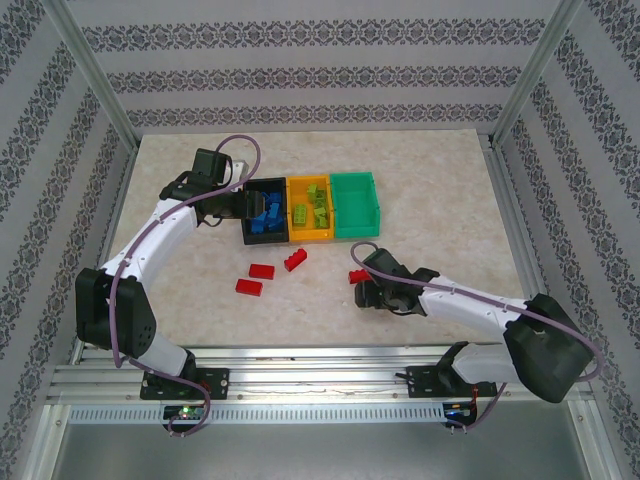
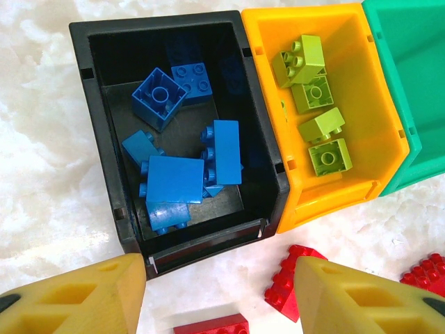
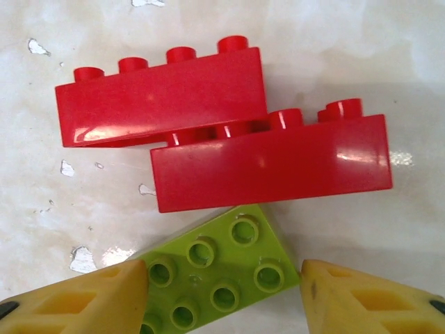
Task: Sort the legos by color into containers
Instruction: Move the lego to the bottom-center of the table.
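Observation:
My left gripper (image 1: 227,207) (image 2: 219,278) hangs open at the near end of the black bin (image 1: 264,182) (image 2: 90,104), which holds several blue bricks (image 2: 174,177). Beside it, the orange-yellow bin (image 1: 310,238) (image 2: 268,83) holds several yellow-green bricks (image 2: 320,125). The green bin (image 1: 356,205) (image 2: 410,69) looks bare inside. My right gripper (image 1: 363,292) (image 3: 224,278) is open low over the table, with a yellow-green brick (image 3: 215,268) lying studs-up between its fingers. Just beyond lie two red bricks (image 3: 160,104) (image 3: 271,163), side by side and touching.
Red bricks lie loose on the table in front of the bins (image 1: 262,271) (image 1: 249,286) (image 1: 296,260), and one shows by my right gripper (image 1: 356,276). In the left wrist view, red bricks sit under the fingers (image 2: 286,282) (image 2: 212,325) (image 2: 425,270). Patterned walls and frame posts enclose the table.

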`<state>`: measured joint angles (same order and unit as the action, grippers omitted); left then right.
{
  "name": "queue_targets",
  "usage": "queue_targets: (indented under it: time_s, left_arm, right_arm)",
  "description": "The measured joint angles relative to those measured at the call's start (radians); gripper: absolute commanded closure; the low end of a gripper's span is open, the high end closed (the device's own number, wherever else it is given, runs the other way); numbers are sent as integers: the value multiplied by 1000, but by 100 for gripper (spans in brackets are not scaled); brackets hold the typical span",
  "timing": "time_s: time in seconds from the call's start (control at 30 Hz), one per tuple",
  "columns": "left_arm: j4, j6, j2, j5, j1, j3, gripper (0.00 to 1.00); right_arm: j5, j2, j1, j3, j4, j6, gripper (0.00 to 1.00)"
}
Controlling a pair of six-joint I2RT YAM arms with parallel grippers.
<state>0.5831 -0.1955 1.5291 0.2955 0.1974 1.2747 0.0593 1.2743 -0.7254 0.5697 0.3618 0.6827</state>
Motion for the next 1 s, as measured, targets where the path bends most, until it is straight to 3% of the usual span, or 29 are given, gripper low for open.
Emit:
queue_targets:
  time_s: [0.17,0.77,1.0]
  left_arm:
    - [0,0,0,0,0,0,41]
    - [0,-3,0,8,0,0,41]
    - [0,-3,0,11,0,0,41]
  right_arm:
    - [0,12,-13,9,2,0,29]
    - [-85,-32,-39,-10,-30,169,28]
    - [-112,34,-67,-7,-53,223,28]
